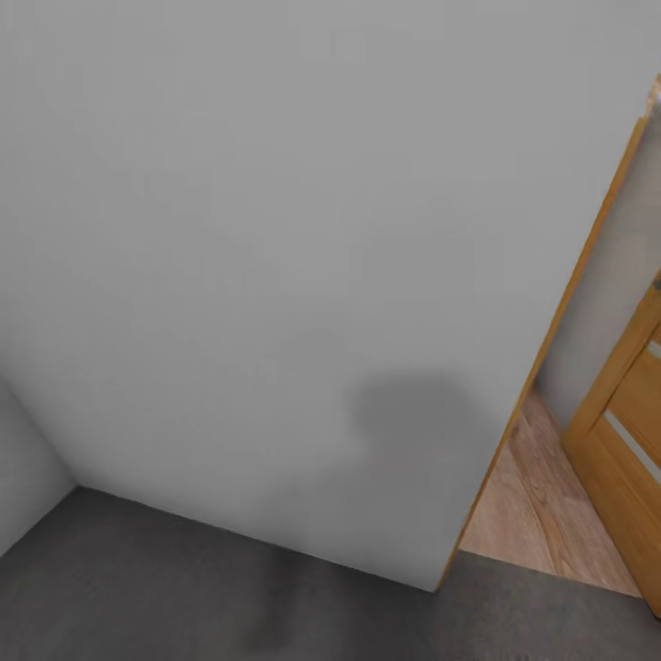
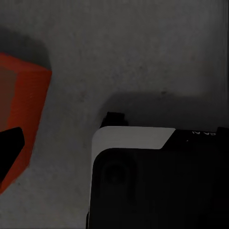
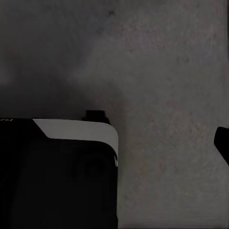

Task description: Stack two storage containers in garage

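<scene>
Grey-white wall [image 1: 275, 229] faces the head camera, dark concrete floor [image 1: 229, 597] at its foot. Beside the wall's right edge, a doorway shows wood planks [image 1: 532, 514] and a wood-panelled door [image 1: 629, 441]. Left wrist view: an orange-red container [image 2: 24, 109] above the concrete, a dark fingertip [image 2: 9, 148] across it. Neither claw's opening can be told.

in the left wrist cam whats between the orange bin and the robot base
Only bare dark concrete floor lies between the orange-red container and the robot's base in the left wrist view.
</scene>
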